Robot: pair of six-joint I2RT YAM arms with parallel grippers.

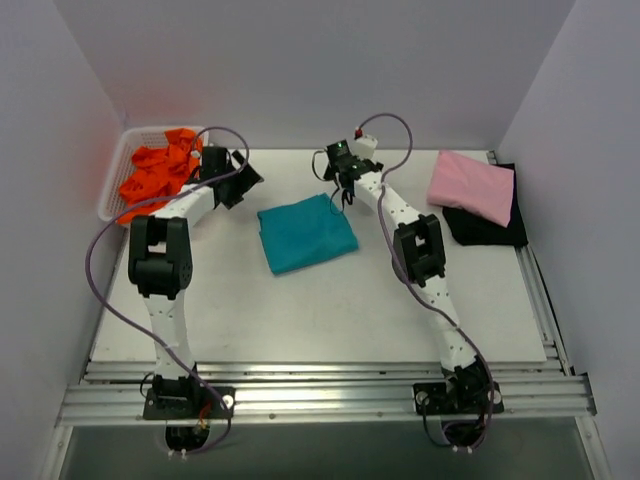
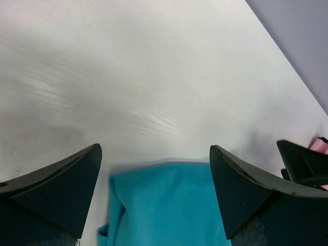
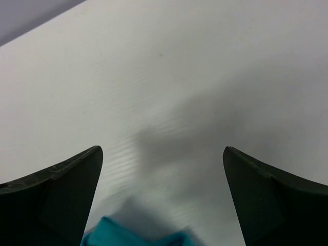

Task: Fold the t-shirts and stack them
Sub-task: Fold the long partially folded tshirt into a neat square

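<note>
Near the middle of the white table (image 1: 300,320), a folded teal cloth t-shirt (image 1: 306,233) lies flat as a rough rectangle. At the far right, a folded pink t-shirt (image 1: 472,186) rests on top of a black t-shirt (image 1: 495,228). Bright orange t-shirts (image 1: 158,175) sit heaped in a white plastic mesh basket (image 1: 110,195) at the far left corner. The left gripper (image 1: 238,180) hovers just beyond the teal shirt's far left corner, jaws spread wide and holding nothing. The right gripper (image 1: 341,196) hangs by its far right corner, likewise spread and empty.
</note>
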